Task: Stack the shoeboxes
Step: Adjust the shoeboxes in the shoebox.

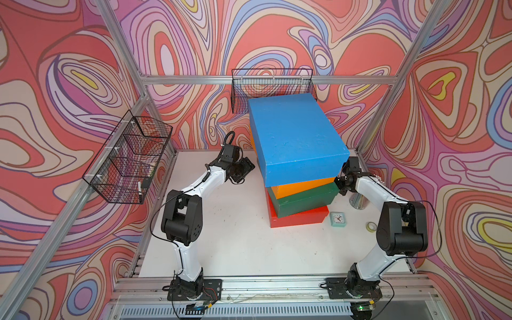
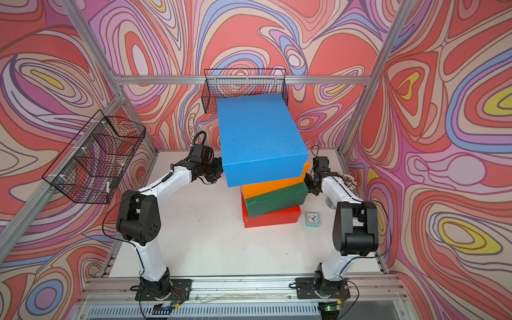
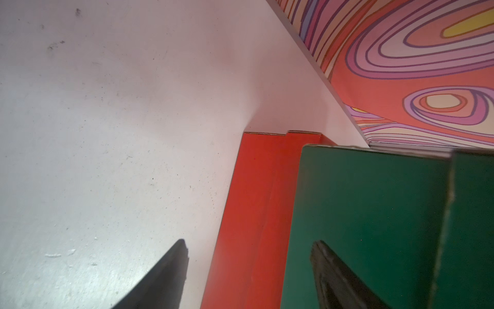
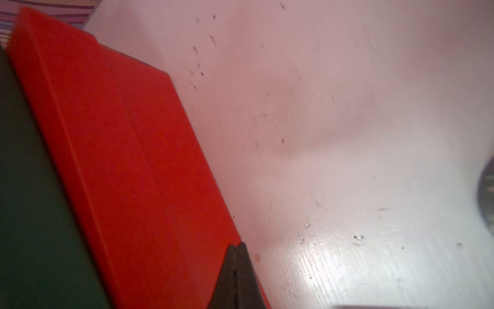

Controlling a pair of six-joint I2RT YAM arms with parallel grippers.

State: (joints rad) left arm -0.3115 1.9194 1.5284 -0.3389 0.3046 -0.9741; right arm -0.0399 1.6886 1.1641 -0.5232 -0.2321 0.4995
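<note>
Four shoeboxes stand in one skewed stack on the white table (image 1: 235, 243). Red (image 1: 299, 220) (image 2: 273, 219) is at the bottom, then dark green (image 1: 304, 202) (image 2: 277, 202), orange (image 1: 302, 188) (image 2: 271, 186), and blue (image 1: 296, 138) (image 2: 260, 138) on top, overhanging the rest. My left gripper (image 1: 246, 169) (image 3: 250, 242) hovers open at the stack's left side, holding nothing; the left wrist view shows the red (image 3: 248, 200) and green (image 3: 361, 214) boxes below it. At the stack's right side my right gripper (image 1: 339, 184) (image 4: 236, 244) is shut and empty, over the red box's edge (image 4: 120, 160).
A small mint clock (image 1: 338, 219) lies right of the red box, with a tape roll (image 1: 370, 226) and a silvery metal object (image 1: 358, 202) beyond it. Black wire baskets hang on the left wall (image 1: 130, 155) and on the back wall (image 1: 273, 88) behind the blue box.
</note>
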